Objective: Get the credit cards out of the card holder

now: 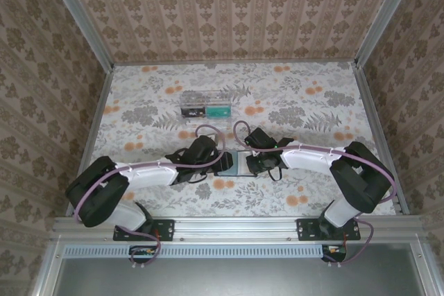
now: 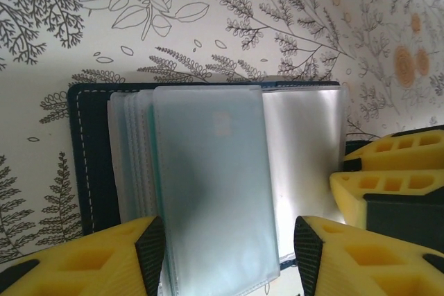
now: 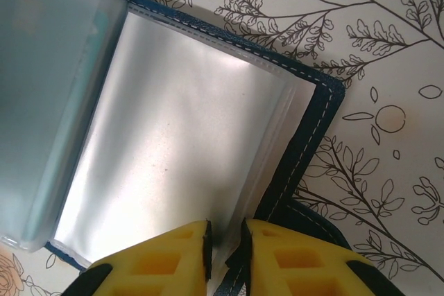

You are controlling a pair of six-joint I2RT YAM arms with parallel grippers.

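Card holder [image 1: 234, 163] lies open on the near side of the clear box [image 1: 206, 105], my right gripper [image 3: 225, 247] slightly open at its edge, my left gripper [image 2: 229, 254] spread astride a sleeve [image 2: 208, 185].

Bright even light w/ glare on sleeve [image 3: 187, 123]

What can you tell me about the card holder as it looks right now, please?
The card holder lies open and flat on the floral table. Its dark cover has white stitching along the edge. Inside are frosted clear plastic sleeves, a stack fanned over one half and a single sleeve flat on the other. The left gripper straddles the top sleeve's end, and the right gripper is slightly open at the cover's edge.
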